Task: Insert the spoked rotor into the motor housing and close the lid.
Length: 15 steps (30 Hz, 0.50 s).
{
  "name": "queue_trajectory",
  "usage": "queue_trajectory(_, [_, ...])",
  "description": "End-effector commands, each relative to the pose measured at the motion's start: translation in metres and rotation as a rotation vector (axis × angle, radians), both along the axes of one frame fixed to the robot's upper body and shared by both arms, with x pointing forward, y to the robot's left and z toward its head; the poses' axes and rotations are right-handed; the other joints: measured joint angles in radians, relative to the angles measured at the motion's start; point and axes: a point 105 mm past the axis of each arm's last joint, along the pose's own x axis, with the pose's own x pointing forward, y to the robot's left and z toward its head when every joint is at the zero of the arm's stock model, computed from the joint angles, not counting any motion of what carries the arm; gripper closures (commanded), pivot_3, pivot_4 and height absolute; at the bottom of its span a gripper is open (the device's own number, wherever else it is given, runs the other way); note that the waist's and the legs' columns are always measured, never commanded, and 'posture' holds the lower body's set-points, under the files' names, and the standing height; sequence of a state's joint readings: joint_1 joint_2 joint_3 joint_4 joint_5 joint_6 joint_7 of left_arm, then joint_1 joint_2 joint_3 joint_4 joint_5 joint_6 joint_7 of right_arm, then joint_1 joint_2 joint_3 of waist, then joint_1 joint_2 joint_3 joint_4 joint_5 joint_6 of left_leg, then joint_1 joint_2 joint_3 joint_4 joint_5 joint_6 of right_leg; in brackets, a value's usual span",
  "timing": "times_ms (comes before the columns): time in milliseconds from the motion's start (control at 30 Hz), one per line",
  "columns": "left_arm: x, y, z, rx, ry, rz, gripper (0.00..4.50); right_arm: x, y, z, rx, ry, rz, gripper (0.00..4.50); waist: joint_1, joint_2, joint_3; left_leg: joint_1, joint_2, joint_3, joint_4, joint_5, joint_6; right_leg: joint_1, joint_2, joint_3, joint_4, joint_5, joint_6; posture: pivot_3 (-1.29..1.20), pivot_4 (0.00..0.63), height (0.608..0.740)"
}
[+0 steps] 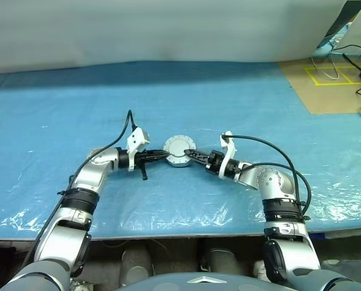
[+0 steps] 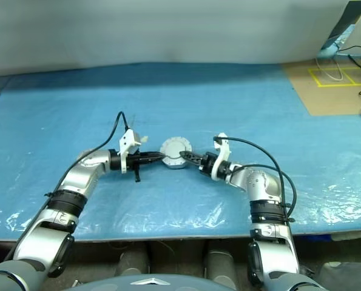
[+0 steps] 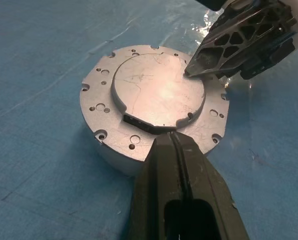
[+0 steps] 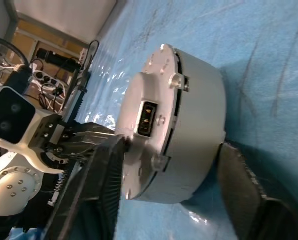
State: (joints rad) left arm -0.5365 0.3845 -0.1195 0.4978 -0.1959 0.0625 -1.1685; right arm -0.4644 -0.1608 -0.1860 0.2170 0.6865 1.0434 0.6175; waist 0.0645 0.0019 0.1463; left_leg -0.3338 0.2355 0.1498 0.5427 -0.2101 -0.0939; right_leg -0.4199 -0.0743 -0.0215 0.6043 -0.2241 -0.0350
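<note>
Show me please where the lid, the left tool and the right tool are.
lid point(image 3: 156, 95): left wrist view, raised centre of its top face.
left tool point(image 3: 175, 137): left wrist view, tips of its closed fingers.
right tool point(image 1: 189, 154): left eye view, its fingertips at the lid.

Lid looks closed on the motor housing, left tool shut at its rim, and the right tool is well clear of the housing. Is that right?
Not quite. The lid is down on the motor housing and the left tool is shut at its rim, but the right tool is not clear: the right wrist view shows its fingers on either side of the housing.
</note>
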Motion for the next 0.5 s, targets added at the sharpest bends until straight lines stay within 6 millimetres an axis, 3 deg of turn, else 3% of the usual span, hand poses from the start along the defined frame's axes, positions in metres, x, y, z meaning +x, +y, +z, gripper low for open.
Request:
queue_trajectory(33, [-0.005, -0.001, -0.014, 0.039, 0.048, -0.004, 4.50, -0.005, 0.009, 0.006, 0.011, -0.023, 0.054, 2.79, 0.002, 0.000, 0.000, 0.000, 0.000, 0.000, 0.000, 0.000, 0.000, 0.000, 0.000, 0.000, 0.000, 0.000, 0.000, 0.00, 0.150, 0.740])
queue_trajectory(100, [-0.005, -0.001, -0.014, 0.039, 0.048, -0.005, 4.50, -0.009, 0.013, 0.006, 0.006, -0.029, 0.078, 3.37, 0.006, 0.000, 0.000, -0.001, 0.000, 0.000, 0.001, 0.000, 0.000, 0.000, 0.000, 0.000, 0.000, 0.000, 0.000, 0.00, 0.150, 0.740])
queue_trajectory(133, [-0.004, -0.001, -0.014, 0.040, 0.048, -0.004, 4.50, -0.010, 0.014, 0.005, -0.004, -0.027, 0.082, 3.42, 0.006, 0.000, 0.000, -0.001, 0.000, 0.000, 0.001, 0.000, 0.000, 0.000, 0.000, 0.000, 0.000, 0.000, 0.000, 0.00, 0.150, 0.740])
queue_trajectory(367, [-0.003, 0.002, -0.011, 0.040, 0.036, 0.003, 4.50, -0.006, 0.018, -0.001, -0.021, -0.009, 0.055, 3.42, 0.004, 0.000, 0.000, 0.000, 0.000, 0.000, 0.001, 0.000, 0.000, 0.000, 0.000, 0.000, 0.001, 0.000, 0.000, 0.00, 0.150, 0.740])
queue_trajectory(500, [0.003, 0.018, 0.009, -0.016, 0.012, 0.048, 4.50, -0.001, 0.013, 0.000, 0.009, 0.013, 0.014, 3.42, -0.002, 0.000, 0.000, 0.001, 0.000, 0.000, 0.001, 0.000, 0.000, 0.000, 0.000, 0.000, 0.001, 0.000, 0.000, 0.00, 0.150, 0.740])
